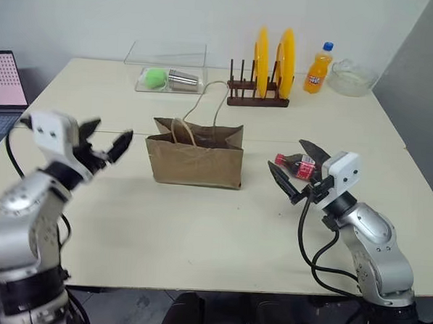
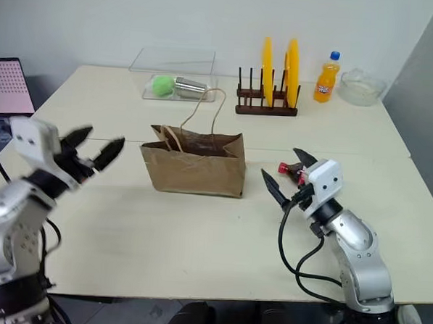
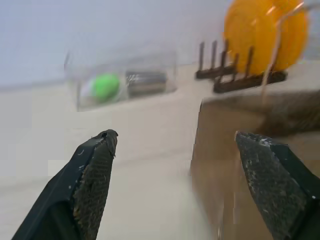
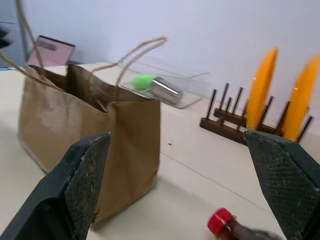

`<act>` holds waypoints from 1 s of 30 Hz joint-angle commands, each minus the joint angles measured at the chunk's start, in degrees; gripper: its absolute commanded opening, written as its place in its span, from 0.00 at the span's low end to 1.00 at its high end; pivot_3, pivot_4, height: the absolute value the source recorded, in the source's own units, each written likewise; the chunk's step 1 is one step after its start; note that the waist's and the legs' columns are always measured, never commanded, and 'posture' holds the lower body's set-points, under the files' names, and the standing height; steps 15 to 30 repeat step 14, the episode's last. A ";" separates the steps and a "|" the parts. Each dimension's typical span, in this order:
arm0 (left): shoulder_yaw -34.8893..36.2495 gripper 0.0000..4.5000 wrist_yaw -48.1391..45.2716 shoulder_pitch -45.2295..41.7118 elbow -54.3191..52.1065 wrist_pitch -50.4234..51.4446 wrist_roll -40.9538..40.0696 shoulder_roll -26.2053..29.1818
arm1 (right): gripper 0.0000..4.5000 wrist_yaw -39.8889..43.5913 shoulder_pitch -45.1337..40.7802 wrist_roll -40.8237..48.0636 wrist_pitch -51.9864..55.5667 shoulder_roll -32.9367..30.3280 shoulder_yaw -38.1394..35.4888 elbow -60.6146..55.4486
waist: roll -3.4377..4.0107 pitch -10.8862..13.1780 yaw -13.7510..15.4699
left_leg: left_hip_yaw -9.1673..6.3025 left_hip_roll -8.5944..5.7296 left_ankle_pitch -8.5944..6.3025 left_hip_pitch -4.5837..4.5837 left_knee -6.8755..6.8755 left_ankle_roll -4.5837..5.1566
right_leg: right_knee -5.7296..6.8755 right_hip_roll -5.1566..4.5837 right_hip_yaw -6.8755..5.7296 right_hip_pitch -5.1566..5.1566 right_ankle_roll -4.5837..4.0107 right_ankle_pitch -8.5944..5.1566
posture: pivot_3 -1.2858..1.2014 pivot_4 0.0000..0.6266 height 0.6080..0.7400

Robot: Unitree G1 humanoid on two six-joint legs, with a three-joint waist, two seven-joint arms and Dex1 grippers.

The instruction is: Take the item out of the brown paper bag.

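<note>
The brown paper bag [image 1: 195, 161] stands upright and open-topped in the middle of the table, its cord handles looping up. To the right of it the item [image 1: 301, 166], a small cola bottle with a red cap, lies on its side on the table, outside the bag. My right gripper [image 1: 286, 154] is open just in front of the bottle, fingers spread wide and not touching it; the right wrist view has the red cap [image 4: 220, 221] low between them. Left of the bag, my left gripper [image 1: 110, 131] is open and holds nothing, with the bag's side [image 3: 240, 165] ahead of it.
Along the table's far side are a clear box [image 1: 167, 69] holding a green ball and a metal cup, a wooden rack with yellow plates [image 1: 260, 84], an orange soda bottle [image 1: 318, 69] and a glass bowl [image 1: 352, 76]. A laptop [image 1: 2, 85] is at the left edge.
</note>
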 commanded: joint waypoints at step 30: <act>-19.16 0.89 7.28 16.59 -7.12 -16.44 11.45 -7.62 | 1.00 -6.49 15.19 -4.78 -2.70 1.16 -1.96 -7.43 | 0.07 -0.09 0.53 | 0.07 0.00 -0.01 0.15 -0.02 0.02 | -0.05 0.02 0.04 0.14 0.26 -0.18 | 0.52 0.24 1.00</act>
